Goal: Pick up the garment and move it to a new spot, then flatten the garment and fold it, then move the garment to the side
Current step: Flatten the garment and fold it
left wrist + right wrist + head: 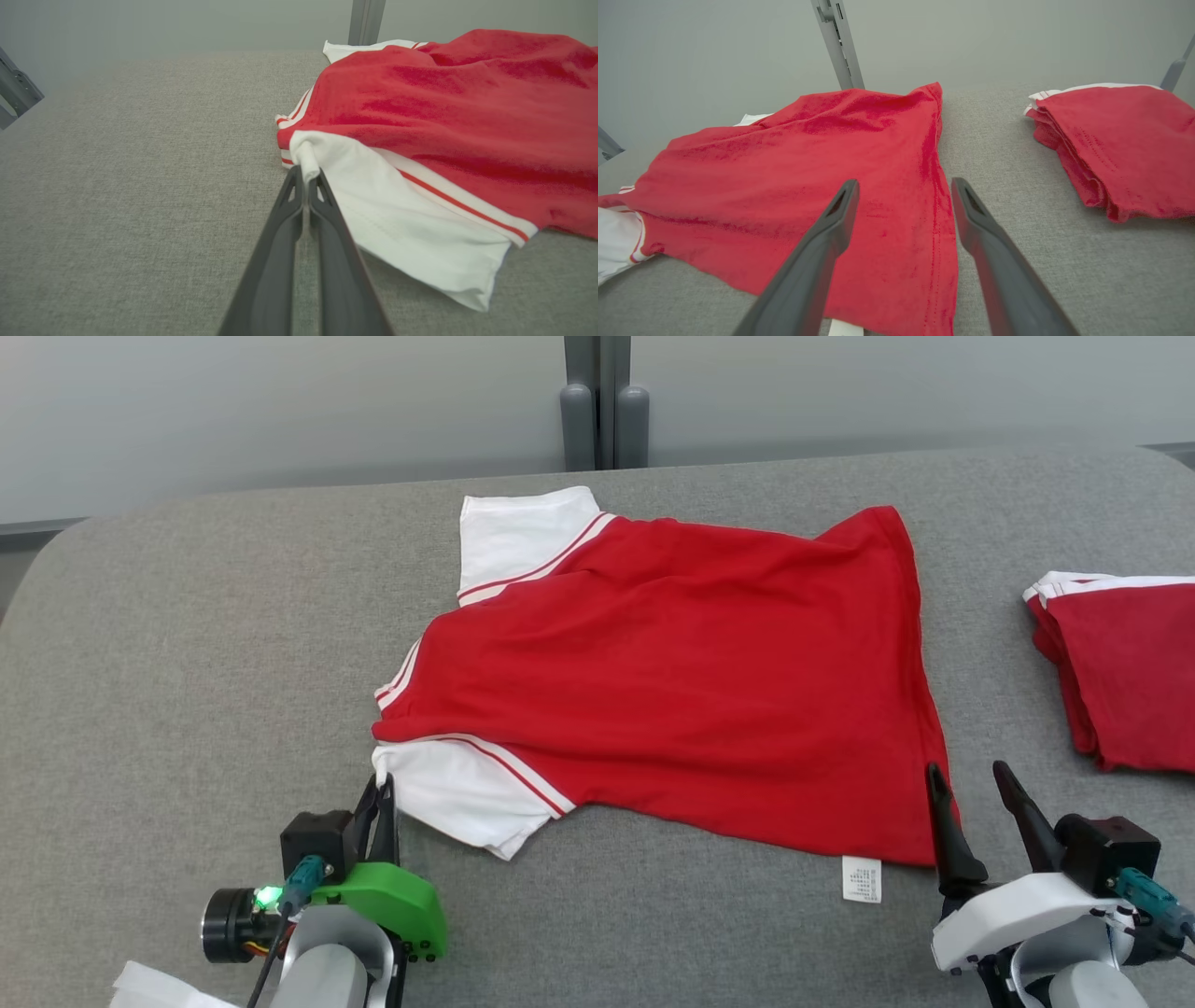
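Note:
A red T-shirt (672, 681) with white, red-striped sleeves lies spread on the grey table, sleeves to the left and hem to the right. My left gripper (383, 789) is shut on the edge of the near white sleeve (411, 233), pinching a small fold of cloth at its fingertips (306, 173). My right gripper (966, 782) is open at the shirt's (822, 163) near right hem corner, one finger over the red cloth and the other over bare table. A white care label (861, 878) sticks out from the near side edge.
A second red garment (1120, 663), folded, lies at the table's right edge, also in the right wrist view (1120, 144). A grey post (605, 425) stands behind the table's far edge. Bare grey table (187, 663) stretches to the left of the shirt.

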